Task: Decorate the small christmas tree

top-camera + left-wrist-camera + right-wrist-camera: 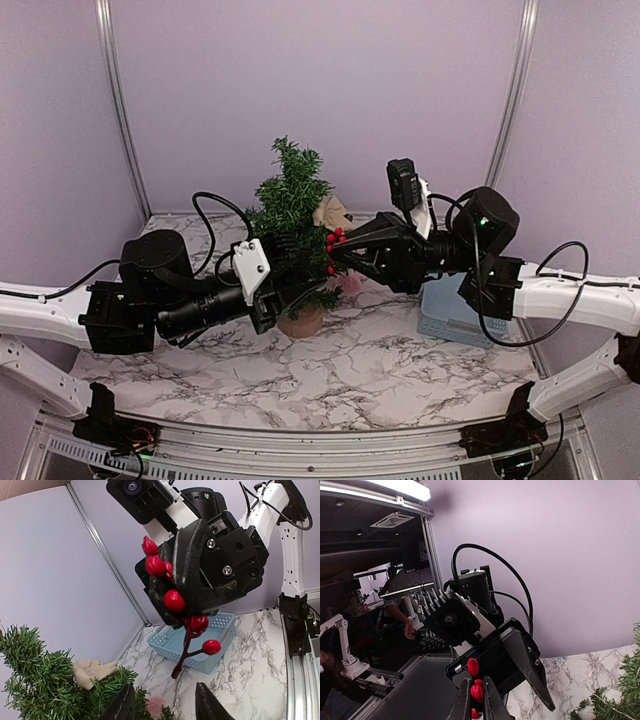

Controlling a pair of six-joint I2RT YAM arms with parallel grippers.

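My right claw point(175, 595) is clamped tight on a red berry sprig point(174, 601). The berries bunch at its fingertips and the dark stem hangs free below them. My left claw point(165, 705) has its fingers apart. A few needles show low between them, and I cannot tell whether either finger touches a branch.

The small christmas tree point(290, 195) stands upright just beside the left claw, and in the left wrist view its foliage is on the left of the fingers. The sprig is above and ahead of that claw, near the tree's right flank. A beige bow point(92, 672) sits among the branches between the tree's crown and the left claw. A light blue basket point(220, 625) lies on the marble tabletop point(400, 370) behind and below the right claw.

I judge the tree light and easy to tip. The needles are bristly and springy, so they would give under a grip instead of holding firm. The thin trunk looks bendable, and the tan base point(302, 322) is the only stiff part. I would steady it low on the trunk, just above the base. The sprig's stem can then be pushed in among dense branches that will pinch it.

I see no brand, label or readable writing anywhere.
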